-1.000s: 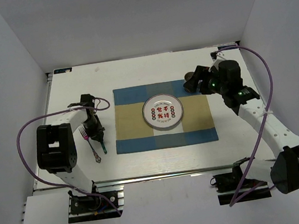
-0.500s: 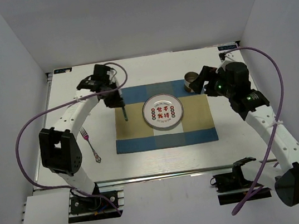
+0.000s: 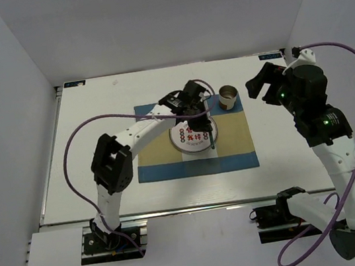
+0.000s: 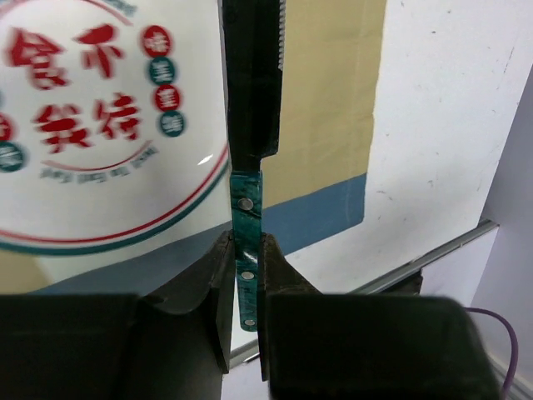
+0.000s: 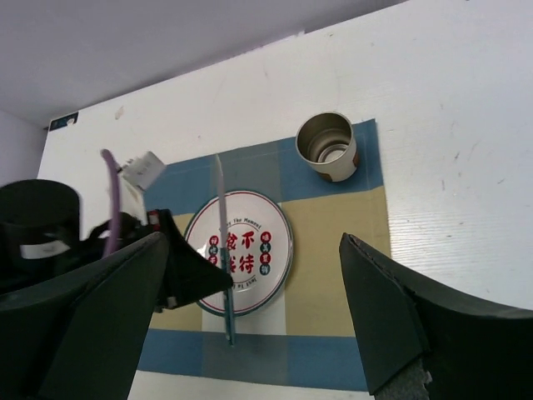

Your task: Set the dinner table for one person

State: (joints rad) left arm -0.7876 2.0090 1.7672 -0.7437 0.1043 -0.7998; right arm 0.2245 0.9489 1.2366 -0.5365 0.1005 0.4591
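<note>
My left gripper point(image 3: 200, 116) reaches over the white plate with red characters point(image 3: 188, 135) and is shut on a knife point(image 3: 210, 136) by its teal handle. In the left wrist view the handle point(image 4: 244, 275) is pinched between the fingers point(image 4: 218, 275) and the dark blade point(image 4: 254, 83) points away over the plate point(image 4: 75, 183). The plate lies on a blue-and-tan placemat point(image 3: 236, 147) on the dinner table point(image 3: 94, 112). A metal cup point(image 3: 229, 96) stands on the mat's back right corner. My right gripper point(image 3: 261, 83) hangs open and empty, raised to the right of the cup.
From the right wrist view I look down on the cup point(image 5: 327, 146), the plate point(image 5: 254, 242) and the knife point(image 5: 225, 275) between my wide-spread fingers point(image 5: 416, 325). The left arm's purple cable point(image 3: 74, 155) loops over the table's left half. A metal rail point(image 3: 175, 208) runs along the front edge.
The left arm swung from the table's left side to over the plate, carrying the knife. The right gripper drew back from the cup, rose and opened wider.
</note>
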